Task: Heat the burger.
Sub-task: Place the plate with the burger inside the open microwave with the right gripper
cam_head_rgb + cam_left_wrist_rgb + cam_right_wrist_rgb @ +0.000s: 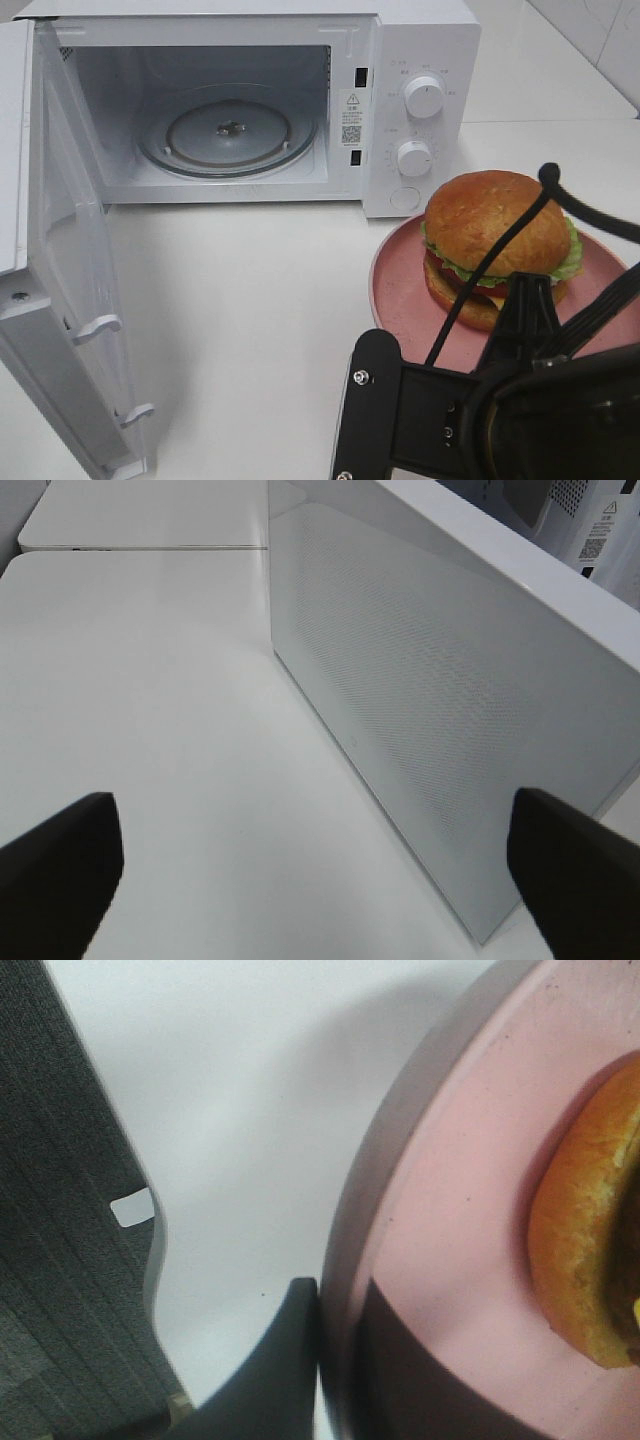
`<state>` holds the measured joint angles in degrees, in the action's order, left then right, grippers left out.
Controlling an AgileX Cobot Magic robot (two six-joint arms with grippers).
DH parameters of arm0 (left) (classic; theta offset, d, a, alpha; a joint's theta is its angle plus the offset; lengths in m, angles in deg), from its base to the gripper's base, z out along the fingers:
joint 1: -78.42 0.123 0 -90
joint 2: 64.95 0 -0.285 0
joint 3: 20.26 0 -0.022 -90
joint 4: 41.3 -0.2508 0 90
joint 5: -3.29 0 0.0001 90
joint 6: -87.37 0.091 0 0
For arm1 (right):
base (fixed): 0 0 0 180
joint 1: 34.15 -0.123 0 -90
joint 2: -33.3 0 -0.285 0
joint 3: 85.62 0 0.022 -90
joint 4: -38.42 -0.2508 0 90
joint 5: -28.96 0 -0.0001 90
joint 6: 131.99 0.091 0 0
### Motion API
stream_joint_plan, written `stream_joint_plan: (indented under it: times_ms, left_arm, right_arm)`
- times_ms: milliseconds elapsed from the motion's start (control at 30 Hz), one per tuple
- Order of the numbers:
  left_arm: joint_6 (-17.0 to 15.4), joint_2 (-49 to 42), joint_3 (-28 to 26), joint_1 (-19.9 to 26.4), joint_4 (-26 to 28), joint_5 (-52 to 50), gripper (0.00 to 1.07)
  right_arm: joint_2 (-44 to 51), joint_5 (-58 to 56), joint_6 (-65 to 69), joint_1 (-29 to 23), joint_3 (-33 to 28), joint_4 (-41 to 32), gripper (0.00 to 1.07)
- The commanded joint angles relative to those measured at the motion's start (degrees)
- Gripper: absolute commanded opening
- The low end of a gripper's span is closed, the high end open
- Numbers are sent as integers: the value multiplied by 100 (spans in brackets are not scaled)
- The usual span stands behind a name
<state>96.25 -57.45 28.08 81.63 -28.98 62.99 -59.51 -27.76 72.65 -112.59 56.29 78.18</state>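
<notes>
— Where is the burger [497, 245] now?
— On the pink plate [400, 290], held above the table [250, 300], just in front of the knobs of the microwave [420, 40].
— And the claws?
— The right gripper [340, 1310] pinches the plate's rim. The left gripper [320, 870] stands wide with nothing in it, near the open door [420, 680].

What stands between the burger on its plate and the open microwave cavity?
Nothing visible. The microwave door is swung wide to the left, the glass turntable is bare, and only bare table lies between the pink plate holding the burger and the opening.
</notes>
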Motion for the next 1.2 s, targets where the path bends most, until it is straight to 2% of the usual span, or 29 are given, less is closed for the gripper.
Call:
stream_joint_plan:
  times_ms: [33, 367, 600, 867, 1000, 1100, 1200]
  left_arm:
    - [-17, -115, 0, -29, 23, -17, 100]
    - [-17, -115, 0, -29, 23, -17, 100]
    - [-17, -115, 0, -29, 23, -17, 100]
    - [-17, -115, 0, -29, 23, -17, 100]
    - [-17, -115, 0, -29, 23, -17, 100]
    - [-17, -115, 0, -29, 23, -17, 100]
    - [-17, -115, 0, -29, 23, -17, 100]
  right_arm:
    - [34, -160, -201, -17, 17, 533, 0]
    - [34, 332, -493, -17, 17, 940, 0]
    - [34, 928, -1301, -11, 17, 1077, 0]
    - [29, 1450, -2131, 642, 17, 1077, 0]
    - [29, 1908, -3426, 1175, 17, 1054, 0]
    - [29, 2005, -3638, 1261, 17, 1049, 0]
    - [29, 2349, -4251, 1570, 40, 871, 0]
